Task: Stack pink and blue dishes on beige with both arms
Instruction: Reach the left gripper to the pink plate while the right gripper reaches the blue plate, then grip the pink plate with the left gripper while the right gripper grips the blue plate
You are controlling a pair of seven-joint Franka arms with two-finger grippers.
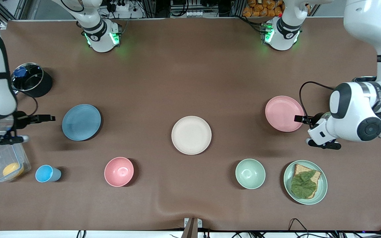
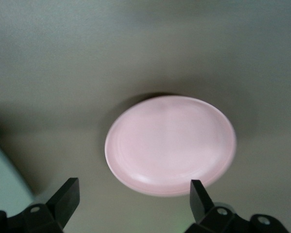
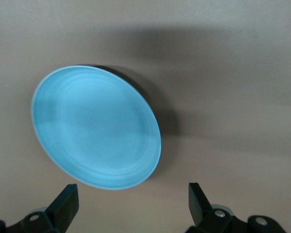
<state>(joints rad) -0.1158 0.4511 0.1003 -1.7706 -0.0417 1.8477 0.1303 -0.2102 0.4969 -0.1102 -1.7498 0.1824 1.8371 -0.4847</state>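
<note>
- Beige plate (image 1: 191, 135) sits mid-tabletop (image 1: 190, 66), bare cloth all around its rim.
- Pink plate (image 1: 283, 113) lies toward the left arm's end; left claw (image 1: 299, 118), fingers wide, reaches its outer edge.
- Blue plate (image 1: 81, 122) lies toward the right arm's end; right claw (image 1: 49, 117), fingers wide, hangs just beside its rim.

Robotics lab: bench-mounted arms (image 1: 99, 33), cabling (image 1: 190, 8).
</note>
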